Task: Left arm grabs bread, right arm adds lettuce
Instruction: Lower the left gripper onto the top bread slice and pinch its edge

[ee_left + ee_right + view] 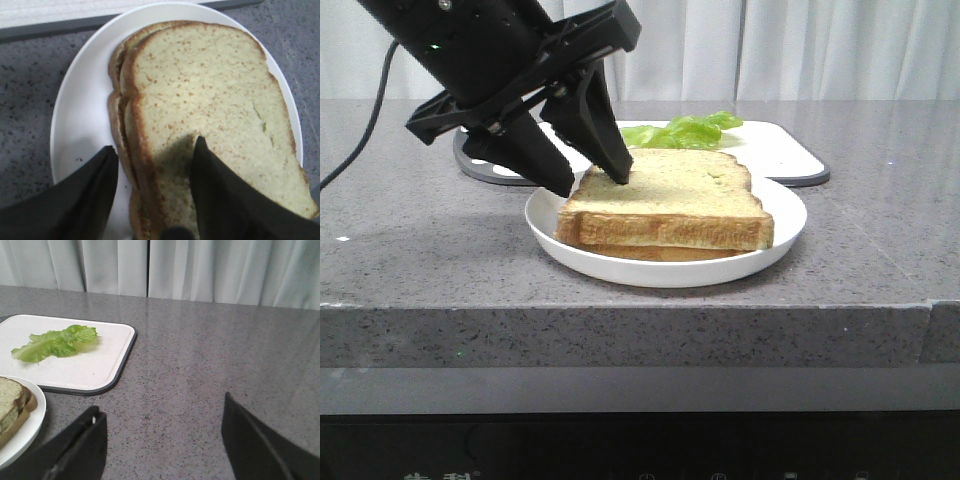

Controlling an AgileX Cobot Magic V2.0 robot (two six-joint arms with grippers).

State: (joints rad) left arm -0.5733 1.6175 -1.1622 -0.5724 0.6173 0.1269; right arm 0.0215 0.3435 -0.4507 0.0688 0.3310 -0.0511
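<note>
Because the bread [665, 198] tops the stack on the plate [775, 250], the left pincer [592, 178] straddles its edge, spread wide, gripping nothing; the right pincer [162, 440] gapes empty, lettuce [55, 342] on the board [95, 371].

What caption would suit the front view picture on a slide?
Left gripper open astride the top bread slice's edge on a white plate, lettuce waiting on the cutting board behind.

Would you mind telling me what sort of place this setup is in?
Probably a mock kitchen counter: a speckled grey stone worktop, a white plate with bread, and lettuce on a white cutting board.
</note>
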